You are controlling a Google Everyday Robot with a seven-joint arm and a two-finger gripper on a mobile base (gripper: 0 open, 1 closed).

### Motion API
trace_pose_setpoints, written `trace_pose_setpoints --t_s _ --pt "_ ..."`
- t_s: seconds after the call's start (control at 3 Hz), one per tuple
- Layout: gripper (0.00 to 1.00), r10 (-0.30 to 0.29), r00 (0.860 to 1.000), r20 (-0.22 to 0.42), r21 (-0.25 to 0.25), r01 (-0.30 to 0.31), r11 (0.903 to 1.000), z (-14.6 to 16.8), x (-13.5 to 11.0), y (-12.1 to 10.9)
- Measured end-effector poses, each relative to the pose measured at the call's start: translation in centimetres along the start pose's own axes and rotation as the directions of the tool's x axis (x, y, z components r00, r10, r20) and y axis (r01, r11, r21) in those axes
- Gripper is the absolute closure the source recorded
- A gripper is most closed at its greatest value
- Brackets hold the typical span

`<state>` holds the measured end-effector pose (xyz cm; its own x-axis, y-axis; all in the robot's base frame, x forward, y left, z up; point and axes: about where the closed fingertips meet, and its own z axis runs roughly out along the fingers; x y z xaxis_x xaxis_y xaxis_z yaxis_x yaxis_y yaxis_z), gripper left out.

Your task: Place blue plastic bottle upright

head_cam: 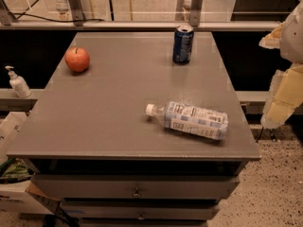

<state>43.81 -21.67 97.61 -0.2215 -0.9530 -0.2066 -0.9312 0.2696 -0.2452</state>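
The blue plastic bottle [191, 120] lies on its side on the grey table [118, 103], near the front right. Its white cap points left and its pale blue-and-white label faces up. My gripper [283, 91] shows at the right edge of the view as pale yellow and white parts. It is off the table's right side, apart from the bottle and well above it.
A dark blue soda can [183, 44] stands upright at the back of the table. A red apple [77, 59] sits at the back left. A white pump dispenser [17, 82] stands on a ledge to the left. Drawers [137, 187] are below the tabletop, boxes at lower left.
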Motion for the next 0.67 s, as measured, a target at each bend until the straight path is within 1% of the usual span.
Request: trace_pose_setpoints --t_s 0.33,0.67 --pt "0.0 0.0 1.0 0.0 0.0 0.0 1.0 0.0 -0.01 0.0" --pt "0.0 -0.017 0.999 0.037 0.001 0.017 0.9999 0.34 -0.84 -0.48"
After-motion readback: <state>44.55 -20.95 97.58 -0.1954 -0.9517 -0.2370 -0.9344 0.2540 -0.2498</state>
